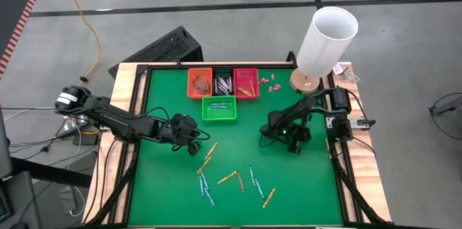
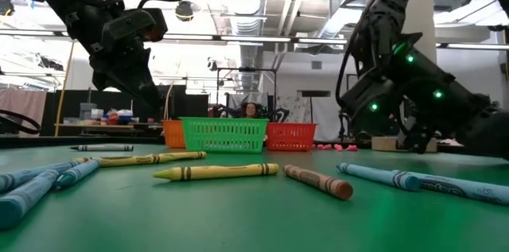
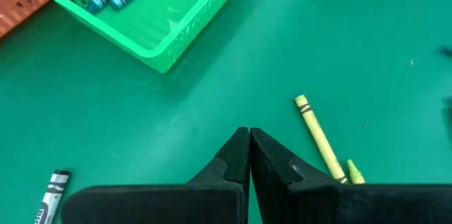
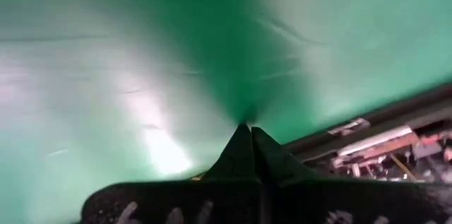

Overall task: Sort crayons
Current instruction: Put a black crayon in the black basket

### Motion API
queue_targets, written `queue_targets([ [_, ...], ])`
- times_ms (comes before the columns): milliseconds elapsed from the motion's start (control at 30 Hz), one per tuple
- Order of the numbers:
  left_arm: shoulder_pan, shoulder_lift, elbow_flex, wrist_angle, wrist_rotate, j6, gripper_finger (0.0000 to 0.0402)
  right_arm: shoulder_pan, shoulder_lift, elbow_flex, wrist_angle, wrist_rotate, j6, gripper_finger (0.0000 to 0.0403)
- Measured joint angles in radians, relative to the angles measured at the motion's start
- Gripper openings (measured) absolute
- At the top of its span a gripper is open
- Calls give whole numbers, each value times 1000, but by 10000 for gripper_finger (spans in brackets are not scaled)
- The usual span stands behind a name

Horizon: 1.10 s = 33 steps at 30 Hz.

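Left gripper [image 1: 193,142] hangs over the green mat [image 1: 310,186], fingers pressed together, holding nothing; its tip sits just short of a yellow crayon [image 1: 209,152]. That crayon is a thin paper-wrapped stick, long axis diagonal, one end toward the trays and the other toward the near edge.

Loose crayons [image 1: 234,180] lie scattered on the near half of the mat. At the left a teal cluster [image 1: 205,188] runs roughly near-to-far. In the middle, a yellow stick and a brown one meet in a sharp V. Further right two teal ones lie near-to-far and an orange one [image 1: 268,197] lies diagonal. From table height their pointed tips and dark printed wrappers show.

At the far side stand four slotted plastic trays: orange [image 1: 200,82], dark [image 1: 223,82], red [image 1: 246,83], with a green tray [image 1: 219,108] in front holding teal crayons laid crosswise. Small pink bits [image 1: 269,83] lie right of the red tray.

Right gripper [image 1: 294,144] moves low over bare mat near the right rail, fingers closed and empty. A white cylinder [image 1: 326,39] on a round wooden base stands at the far right corner.
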Motion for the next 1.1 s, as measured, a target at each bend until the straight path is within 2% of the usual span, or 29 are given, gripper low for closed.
queue_targets([
  [333, 0, 0, 0, -1, 1, 0, 0, -64, -2, -74, -40, 147, 106, 0],
  [467, 0, 0, 0, 0, 1, 0, 0, -81, -2, -101, -35, 133, 116, 0],
  [833, 0, 0, 0, 15, 1, 0, 0, -94, -3, -199, -20, -7, 224, 0],
  [1100, 0, 0, 0, 15, 1, 0, 0, -94, -4, -233, 35, -24, 235, 0],
])
